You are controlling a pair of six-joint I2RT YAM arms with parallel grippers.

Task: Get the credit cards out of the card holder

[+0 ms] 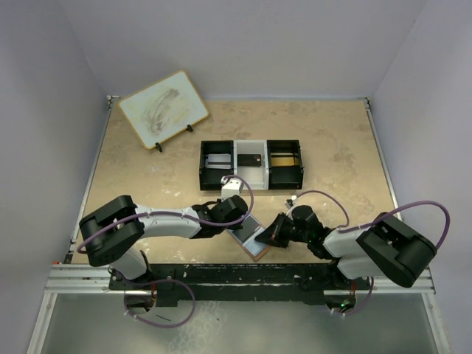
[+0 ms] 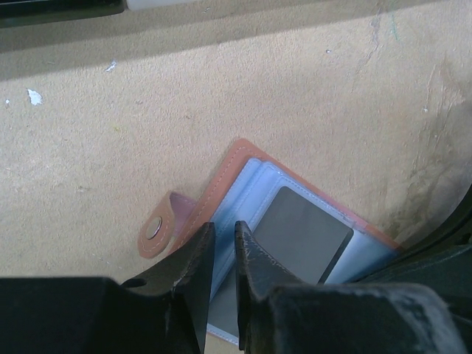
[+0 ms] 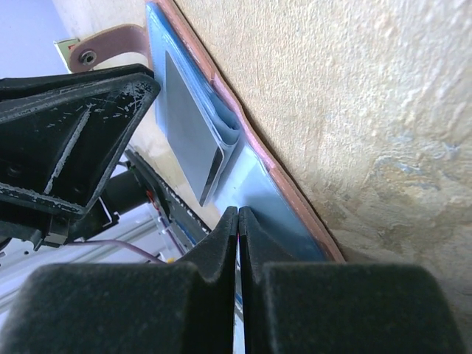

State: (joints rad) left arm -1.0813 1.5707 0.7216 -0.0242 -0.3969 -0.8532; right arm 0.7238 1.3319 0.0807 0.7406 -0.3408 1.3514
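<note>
Nothing's out of the holder yet

Card holder (image 1: pixel 251 237) lies open on the table (image 1: pixel 339 147), dark credit card (image 2: pixel 302 232) sitting in its slot. Left gripper (image 2: pixel 224 240) is barely apart over it, and right gripper (image 3: pixel 237 217) is pinched together at its edge.

Card holder (image 2: pixel 218 184): reddish-brown, laid open on the counter (image 2: pixel 221 88), blue-grey sleeves exposed. Credit card (image 2: pixel 302 232): dark grey, seated in a sleeve.

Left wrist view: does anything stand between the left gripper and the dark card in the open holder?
Nothing visible does. The left gripper hangs over the open card holder, the credit card lying just beside its fingertips.
</note>
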